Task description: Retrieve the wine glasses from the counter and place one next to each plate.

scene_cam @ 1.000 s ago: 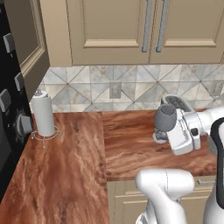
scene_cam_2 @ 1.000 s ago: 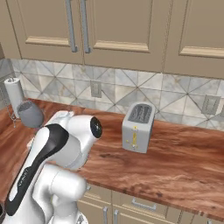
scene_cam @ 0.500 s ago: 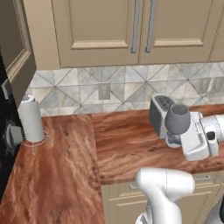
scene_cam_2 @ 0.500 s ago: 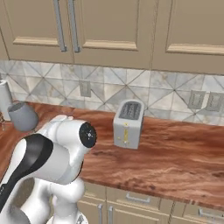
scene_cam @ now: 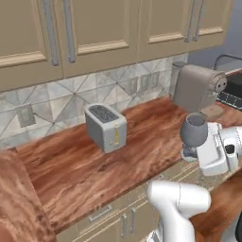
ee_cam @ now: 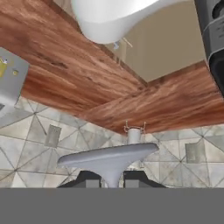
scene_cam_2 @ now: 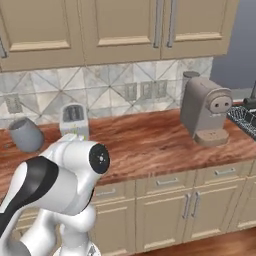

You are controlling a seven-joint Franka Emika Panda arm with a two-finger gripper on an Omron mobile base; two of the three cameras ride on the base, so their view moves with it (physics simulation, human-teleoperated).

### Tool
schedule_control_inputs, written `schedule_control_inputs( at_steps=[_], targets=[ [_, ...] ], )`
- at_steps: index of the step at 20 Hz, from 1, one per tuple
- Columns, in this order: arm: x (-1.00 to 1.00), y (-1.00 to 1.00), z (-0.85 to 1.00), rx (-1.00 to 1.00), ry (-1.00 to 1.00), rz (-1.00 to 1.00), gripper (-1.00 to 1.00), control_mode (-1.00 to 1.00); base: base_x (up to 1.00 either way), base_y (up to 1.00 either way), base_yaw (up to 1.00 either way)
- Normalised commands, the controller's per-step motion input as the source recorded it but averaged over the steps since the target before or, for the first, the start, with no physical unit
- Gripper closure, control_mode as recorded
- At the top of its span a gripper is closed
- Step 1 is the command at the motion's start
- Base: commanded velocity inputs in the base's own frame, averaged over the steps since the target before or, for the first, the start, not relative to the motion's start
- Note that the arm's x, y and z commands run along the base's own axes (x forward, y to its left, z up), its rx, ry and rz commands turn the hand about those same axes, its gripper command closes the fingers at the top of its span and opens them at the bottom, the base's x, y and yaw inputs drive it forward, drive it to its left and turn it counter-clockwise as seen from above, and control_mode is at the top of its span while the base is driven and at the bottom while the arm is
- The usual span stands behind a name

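One counter (scene_cam: 71, 170) is seen behind the fingers, bearing one coffee machine (scene_cam_2: 206, 110) and one toaster (scene_cam: 106, 126). One wine glass (scene_cam: 194, 130) is carried above the counter's front edge, its stem clamped between the two fingers (ee_cam: 90, 180) of the gripper (ee_cam: 112, 180), its foot (ee_cam: 109, 156) just beyond them.

Grey wine glass (scene_cam: 194, 132) upright, stem clamped in gripper (ee_cam: 112, 180), above counter (scene_cam: 90, 168) edge.
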Motion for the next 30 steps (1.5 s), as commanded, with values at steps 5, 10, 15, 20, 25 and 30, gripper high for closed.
schedule_control_inputs(
  at_steps=[5,10,15,20,25,30],
  targets=[
    [0.0,0.0,0.0,0.0,0.0,0.0,1.0,1.0,0.0,0.0,-1.0],
    [0.0,0.0,0.0,0.0,0.0,0.0,1.0,1.0,0.0,0.0,-1.0],
    [0.0,0.0,0.0,0.0,0.0,0.0,1.0,1.0,0.0,0.0,-1.0],
    [0.0,0.0,0.0,0.0,0.0,0.0,1.0,1.0,-0.02,0.0,-0.99],
    [0.0,0.0,0.0,0.0,0.0,0.0,1.0,1.0,0.15,-0.01,-0.77],
    [0.0,0.0,0.0,0.0,0.0,0.0,1.0,1.0,0.99,0.06,-0.27]
  ],
)
